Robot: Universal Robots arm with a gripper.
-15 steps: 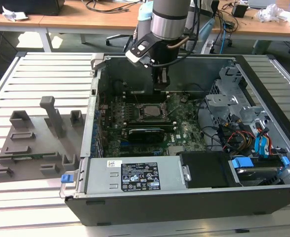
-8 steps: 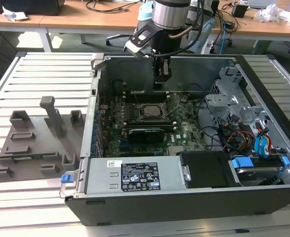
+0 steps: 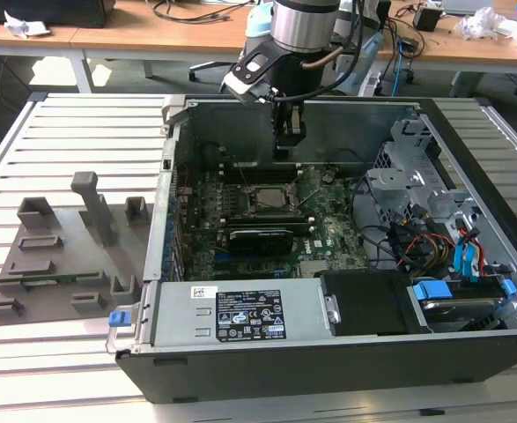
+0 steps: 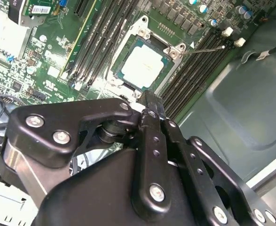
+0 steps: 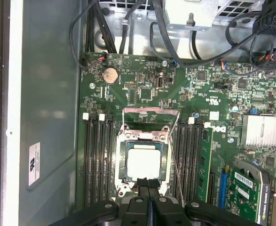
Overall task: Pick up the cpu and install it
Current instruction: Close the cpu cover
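The cpu (image 5: pixel 143 162) is a pale silver square lying flat in the socket frame (image 5: pixel 123 141) on the green motherboard (image 5: pixel 142 80). It is also visible in the second wrist view as the cpu (image 4: pixel 142 67) and in the exterior view as the cpu (image 3: pixel 272 199). My gripper (image 5: pixel 148 184) hangs above the socket's edge, apart from the chip, its two black fingers pressed together with nothing between them. The gripper (image 3: pixel 289 145) sits inside the open computer case, a little behind the socket. The socket's metal cover plate (image 5: pixel 150 112) stands flipped open.
Memory slots (image 5: pixel 98 160) flank the socket on both sides. A long black card (image 3: pixel 260 236) lies in front of it. The power supply (image 3: pixel 240 310), drive cage (image 3: pixel 399 181) and cables (image 3: pixel 417 242) crowd the case. A grey fixture (image 3: pixel 55 256) stands on the slatted table at the exterior view's left.
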